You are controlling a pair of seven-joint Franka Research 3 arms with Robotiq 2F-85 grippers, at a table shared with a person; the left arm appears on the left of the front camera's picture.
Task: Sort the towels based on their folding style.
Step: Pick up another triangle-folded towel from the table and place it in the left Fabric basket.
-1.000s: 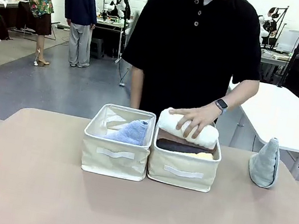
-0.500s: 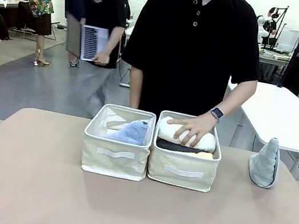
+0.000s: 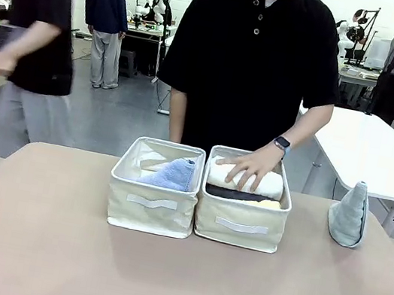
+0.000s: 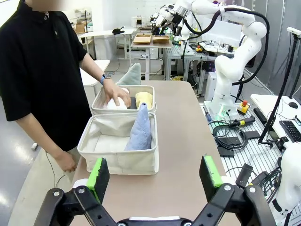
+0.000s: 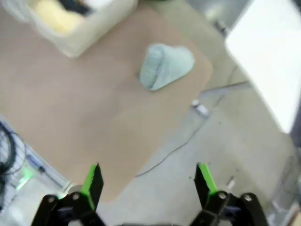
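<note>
Left hand (image 4: pixel 154 171) released, empty; light blue cone towel (image 4: pixel 139 132) just ahead in left bin (image 4: pixel 120 160). Right hand (image 5: pixel 148 179) released, empty; teal cone towel (image 5: pixel 165 66) well ahead on surface (image 5: pixel 70 117). Person's hand (image 3: pixel 242 172) rests on white rolled towel (image 3: pixel 271 183) in right bin (image 3: pixel 240 228).

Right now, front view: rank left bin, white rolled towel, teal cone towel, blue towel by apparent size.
1. left bin
2. white rolled towel, teal cone towel: too alike
3. blue towel, partly hidden inside left bin
</note>
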